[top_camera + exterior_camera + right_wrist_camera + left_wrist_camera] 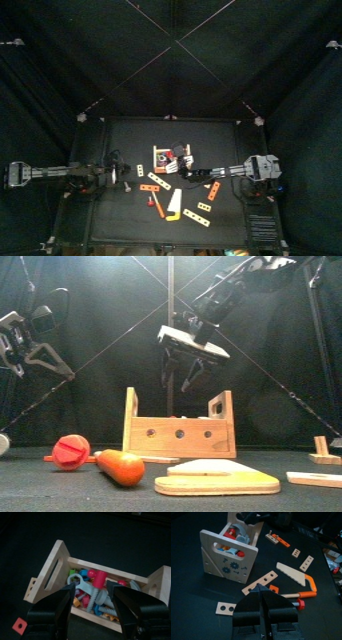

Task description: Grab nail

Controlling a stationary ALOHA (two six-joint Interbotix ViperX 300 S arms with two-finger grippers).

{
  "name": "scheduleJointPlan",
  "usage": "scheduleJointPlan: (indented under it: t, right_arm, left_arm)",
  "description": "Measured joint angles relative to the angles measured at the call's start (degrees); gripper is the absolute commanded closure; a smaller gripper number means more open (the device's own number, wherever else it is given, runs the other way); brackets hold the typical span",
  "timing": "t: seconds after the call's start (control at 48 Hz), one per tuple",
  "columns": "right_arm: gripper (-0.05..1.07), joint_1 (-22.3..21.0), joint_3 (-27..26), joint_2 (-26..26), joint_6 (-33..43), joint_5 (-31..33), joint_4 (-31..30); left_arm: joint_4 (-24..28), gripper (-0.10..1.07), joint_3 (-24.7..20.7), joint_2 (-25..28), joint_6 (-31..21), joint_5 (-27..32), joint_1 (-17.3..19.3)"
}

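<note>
Centre of the top view: wooden toolbox [171,158], my right pincer [91,594] poised above it, jaws open. Nail [97,587], pink-headed, inside among tools. Step: approach. Next: descend, close on nail. Left pincer [266,604] nearly closed, idle.

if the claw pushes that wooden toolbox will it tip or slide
The open-topped wooden toolbox probably slides rather than tips: it looks broad-based in the front view. Its rigid walls shouldn't flex. The loose coloured plastic toy pieces inside would likely rattle and shift.
</note>
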Motion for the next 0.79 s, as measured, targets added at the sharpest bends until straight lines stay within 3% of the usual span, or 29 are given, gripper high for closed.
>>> scheduleJointPlan:
  t: [0.146,0.229,0.396,0.521,0.646,0.792]
  right_arm:
    - [0.15,2.2,2.3,-2.3,0.1,0.8,0.1]
    - [0.15,3.5,4.0,-3.3,0.1,2.0,0.6]
    - [0.15,5.4,7.4,-5.1,0.5,5.1,2.2]
    - [0.15,5.6,9.7,-5.7,0.6,6.3,3.2]
    - [0.15,5.5,10.1,-5.8,0.6,6.3,3.3]
    - [0.15,5.5,10.2,-5.8,0.6,6.4,2.9]
  left_arm:
    - [-0.2,0.48,-1.5,-0.1,-0.1,4.5,-2.3]
    - [-1.6,0.33,-4.0,0.0,-0.3,10.8,-3.3]
    - [-10.4,0.1,-10.5,0.0,-0.6,32.5,-4.7]
    - [-19.2,0.07,-14.4,0.0,-0.9,48.7,-4.7]
    - [-28.6,0.07,-15.4,0.0,-3.9,51.8,-4.7]
    - [-35.9,0.07,-12.2,0.0,-8.6,51.9,-4.8]
